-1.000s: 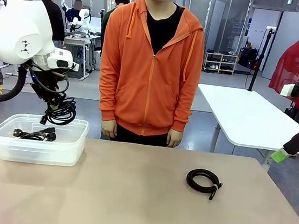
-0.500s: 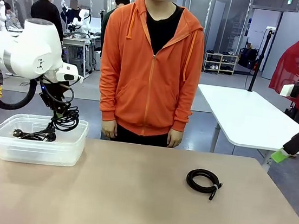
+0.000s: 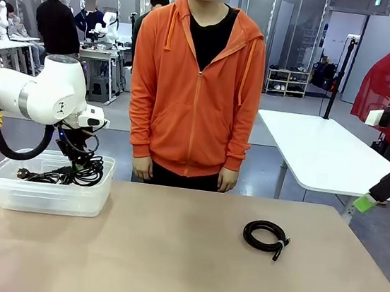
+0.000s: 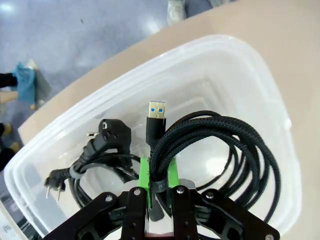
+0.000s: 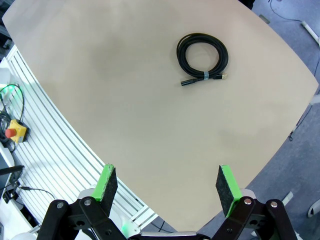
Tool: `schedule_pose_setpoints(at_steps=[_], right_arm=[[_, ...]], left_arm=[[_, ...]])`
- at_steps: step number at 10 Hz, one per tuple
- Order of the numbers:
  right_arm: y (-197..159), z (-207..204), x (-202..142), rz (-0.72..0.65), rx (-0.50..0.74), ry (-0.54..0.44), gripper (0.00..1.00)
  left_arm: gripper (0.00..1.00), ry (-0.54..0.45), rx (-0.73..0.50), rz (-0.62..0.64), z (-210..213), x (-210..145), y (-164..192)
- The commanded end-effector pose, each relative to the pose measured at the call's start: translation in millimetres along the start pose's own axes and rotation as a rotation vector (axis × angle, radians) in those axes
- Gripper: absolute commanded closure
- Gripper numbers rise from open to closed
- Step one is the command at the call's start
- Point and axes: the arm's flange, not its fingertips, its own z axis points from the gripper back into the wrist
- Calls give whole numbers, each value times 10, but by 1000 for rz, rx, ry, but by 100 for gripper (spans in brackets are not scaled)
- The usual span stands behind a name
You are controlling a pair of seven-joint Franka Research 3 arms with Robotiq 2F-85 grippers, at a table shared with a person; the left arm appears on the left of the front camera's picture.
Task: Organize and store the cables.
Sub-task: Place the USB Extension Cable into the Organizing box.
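My left gripper (image 4: 159, 172) is shut on a braided black USB cable coil (image 4: 215, 145), holding it low inside the clear plastic bin (image 3: 46, 195). The coil (image 3: 86, 170) hangs at the bin's rim in the front view, under the left gripper (image 3: 77, 164). A second black cable with a power plug (image 4: 102, 150) lies in the bin. Another coiled black cable (image 3: 265, 236) rests on the table right of centre, seen from above as a tied coil (image 5: 202, 60). My right gripper (image 5: 165, 185) is open, high over the table, its green pad (image 3: 364, 203) showing at the right edge.
A person in an orange hoodie (image 3: 196, 89) stands at the far edge of the tan table (image 3: 179, 272), hands down. A white table (image 3: 322, 151) stands behind on the right. Beside the table a red emergency button (image 5: 11, 132) sits on a white slatted frame.
My left arm has lowered and shifted right, bringing the held cable coil down from above the bin into it. The right arm and the coil on the table have not moved.
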Motion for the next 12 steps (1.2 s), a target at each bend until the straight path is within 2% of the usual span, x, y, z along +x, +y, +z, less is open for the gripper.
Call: schedule_pose_setpoints(at_steps=[1, 4, 10, 11, 12], right_arm=[[4, -3, -3, -5, -4, 9, 0], [4, -3, -3, -5, -4, 9, 0], [4, -3, -3, -5, -4, 9, 0], [4, -3, -3, -5, -4, 9, 0], [4, -3, -3, -5, -4, 9, 0]], left_arm=[[84, 44, 24, 13, -155, 59, 31], [84, 76, 6, 5, -330, 47, -14], [7, 75, -4, 8, -278, -41, -14], [0, 72, -8, 7, -281, -49, -12], [0, 71, -29, 22, -288, -72, 1]])
